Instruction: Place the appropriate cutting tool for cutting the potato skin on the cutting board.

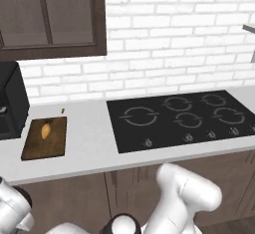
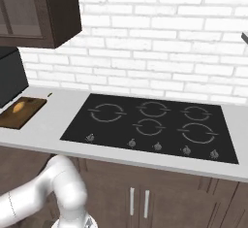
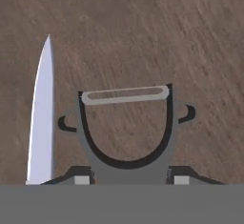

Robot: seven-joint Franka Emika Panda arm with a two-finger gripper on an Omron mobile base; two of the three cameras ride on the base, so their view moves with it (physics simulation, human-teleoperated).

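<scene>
The jaws are open astride the peeler point(image 3: 125, 137), their two dark tips at its lower sides, at about 7 and 5 o'clock of its forked head in the hand view. It lies on a brown wooden surface with the knife point(image 3: 42, 118) just beside it at 9 o'clock. The peeler looks light, stiff and metal, likely slick, so a hold low on the fork near the handle seems soundest; its thin cross-blade at 12 o'clock is best left untouched. The board point(image 1: 45, 138) sits on the tabletop point(image 1: 89, 148) at 9 o'clock of the hob point(image 1: 184, 118) and carries the potato point(image 1: 46, 130) alone.
</scene>
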